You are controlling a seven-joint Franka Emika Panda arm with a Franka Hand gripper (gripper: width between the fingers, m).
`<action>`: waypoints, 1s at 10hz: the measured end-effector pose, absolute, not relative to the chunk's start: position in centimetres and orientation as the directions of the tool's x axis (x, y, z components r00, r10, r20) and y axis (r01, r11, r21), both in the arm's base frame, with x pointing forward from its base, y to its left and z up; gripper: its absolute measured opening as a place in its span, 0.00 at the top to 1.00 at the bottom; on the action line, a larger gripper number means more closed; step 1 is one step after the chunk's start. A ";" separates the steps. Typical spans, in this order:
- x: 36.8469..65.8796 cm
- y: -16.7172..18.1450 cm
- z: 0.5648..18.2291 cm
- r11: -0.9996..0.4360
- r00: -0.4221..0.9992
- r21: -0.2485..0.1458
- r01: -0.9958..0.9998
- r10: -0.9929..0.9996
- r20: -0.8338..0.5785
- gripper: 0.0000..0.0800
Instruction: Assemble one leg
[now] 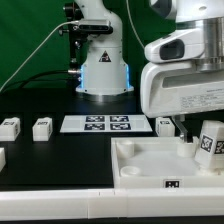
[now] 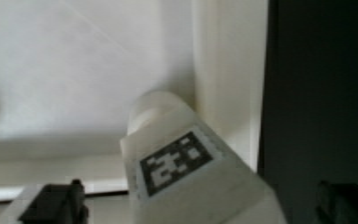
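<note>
A white leg [image 1: 208, 148] with a black-and-white tag stands tilted in the corner of the white tabletop [image 1: 140, 160] at the exterior view's right. In the wrist view the same leg [image 2: 194, 165] leans by the tabletop's rim wall [image 2: 229, 70]. My gripper [image 1: 188, 130] hangs just above and behind it. In the wrist view my gripper [image 2: 197, 206] straddles the leg. Its dark fingertips [image 2: 51, 205] stand wide apart, with a gap on each side of the leg. The gripper is open and does not touch the leg.
Two more legs [image 1: 9, 127] [image 1: 41, 127] stand on the black table at the exterior view's left, and a third [image 1: 2, 157] is at the left edge. The marker board [image 1: 108, 123] lies in the middle. The robot base [image 1: 103, 70] stands behind it.
</note>
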State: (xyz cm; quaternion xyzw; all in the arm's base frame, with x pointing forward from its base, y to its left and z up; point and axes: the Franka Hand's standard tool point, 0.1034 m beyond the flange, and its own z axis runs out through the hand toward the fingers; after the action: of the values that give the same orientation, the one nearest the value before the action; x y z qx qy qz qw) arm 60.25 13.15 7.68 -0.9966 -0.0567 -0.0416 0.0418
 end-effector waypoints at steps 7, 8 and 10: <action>60.4 12.3 7.6 -0.914 0.911 -0.037 0.405 0.399 0.103 0.34; 60.4 12.2 7.6 -0.914 0.911 -0.037 0.404 0.398 0.104 0.51; 60.4 12.2 7.6 -0.914 0.911 -0.037 0.403 0.398 0.104 0.64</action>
State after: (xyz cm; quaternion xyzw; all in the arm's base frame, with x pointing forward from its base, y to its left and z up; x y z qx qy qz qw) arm 60.43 12.17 7.62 -0.9772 -0.2050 -0.0471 0.0288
